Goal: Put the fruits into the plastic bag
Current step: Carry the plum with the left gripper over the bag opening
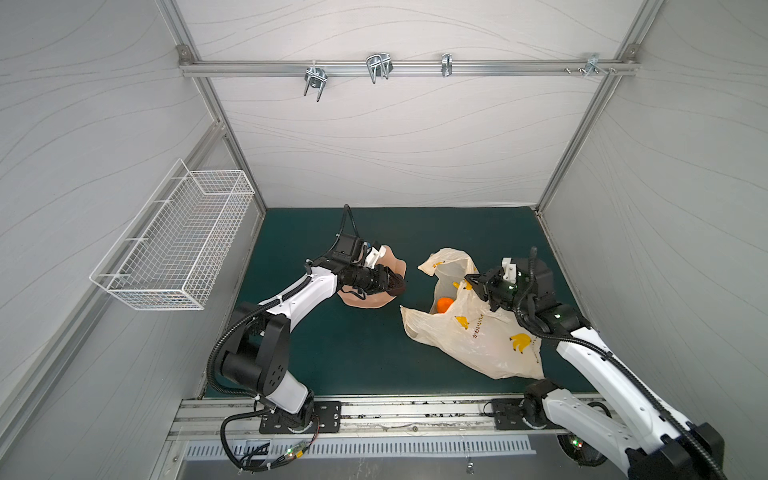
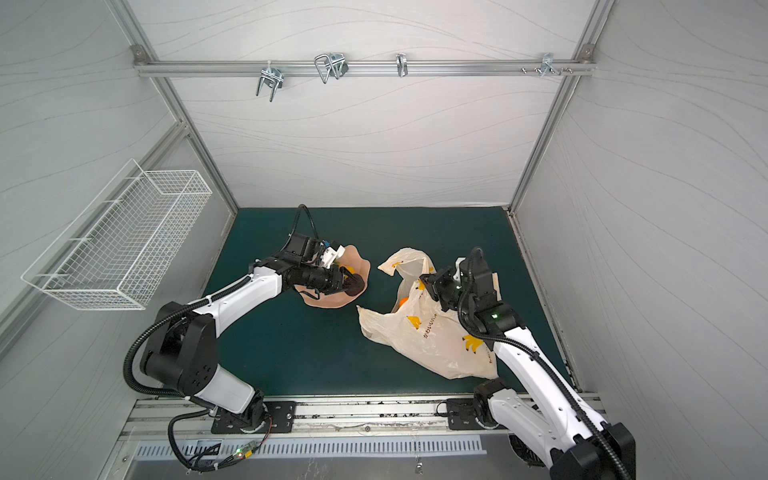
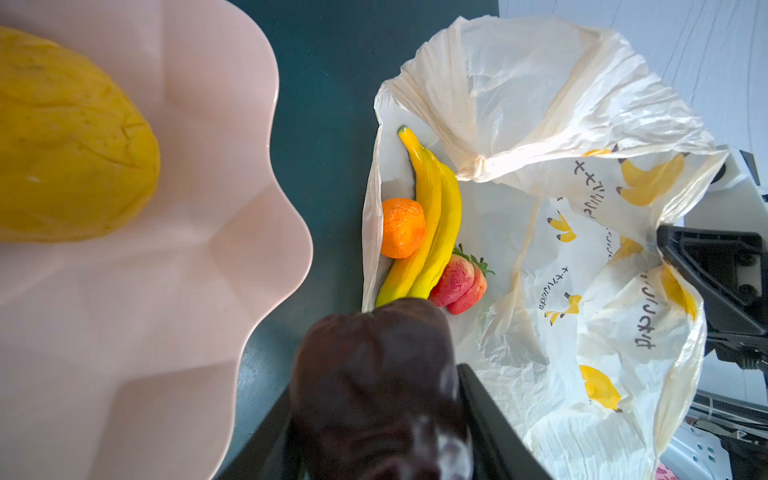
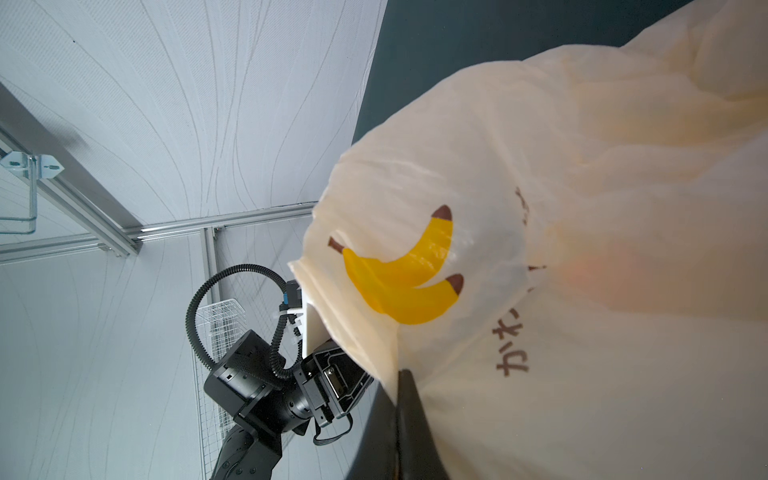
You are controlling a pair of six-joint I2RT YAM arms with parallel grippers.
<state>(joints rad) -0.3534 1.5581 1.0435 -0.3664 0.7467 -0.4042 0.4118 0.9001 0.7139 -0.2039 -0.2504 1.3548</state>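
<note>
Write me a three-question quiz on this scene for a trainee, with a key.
1. True or false: the left tool holds the dark fruit.
2. Which fruit lies in the pink bowl? A: orange. B: yellow pear-shaped fruit. C: strawberry.
3. What is the right tool shut on?
Key: 1 true; 2 B; 3 the plastic bag.
</note>
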